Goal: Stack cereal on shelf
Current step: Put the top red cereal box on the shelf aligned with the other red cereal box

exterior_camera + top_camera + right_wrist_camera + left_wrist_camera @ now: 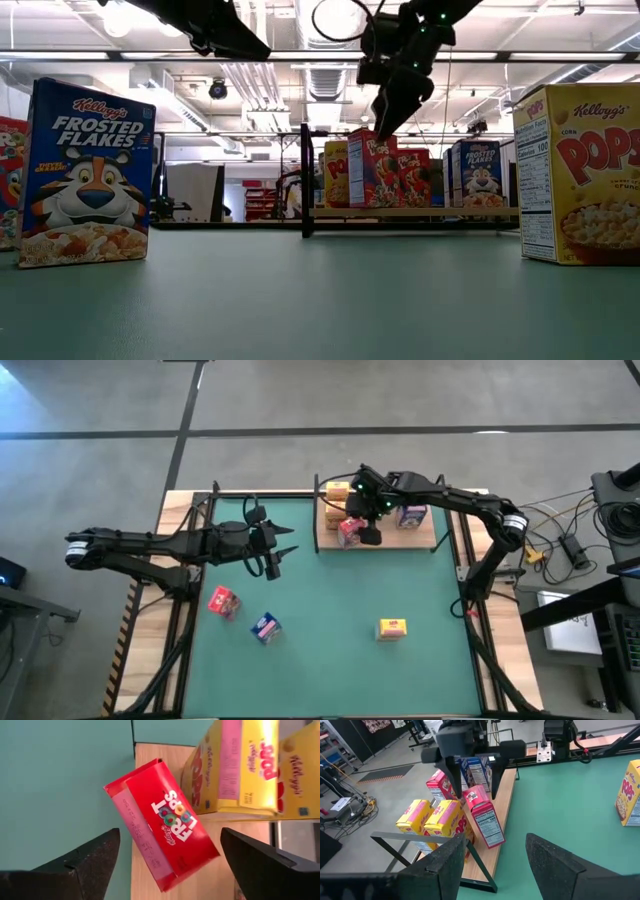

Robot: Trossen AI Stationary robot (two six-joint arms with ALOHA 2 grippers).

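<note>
Red Froot Loops box (pixel 165 822) is sitting on the shelf (pixel 425 540), at its front edge beside the two yellow Corn Pops boxes (pixel 442 822), turned askew to them. Your right gripper (pixel 368 520) is hovering just above that box, fingers spread wide, gripping nothing. Lower around it and close on it to straighten it, since it's standing crooked and close to the board's edge. Left gripper (pixel 275 555) is waiting over the green mat, well short of the shelf, fingers parted and empty. Off the shelf you're still looking at a red box (pixel 224 602), a blue Frosted Flakes box (pixel 266 627) and a yellow Corn Pops box (pixel 392 628). "Kellogg's" is reading clearly on those nearest the low camera.
</note>
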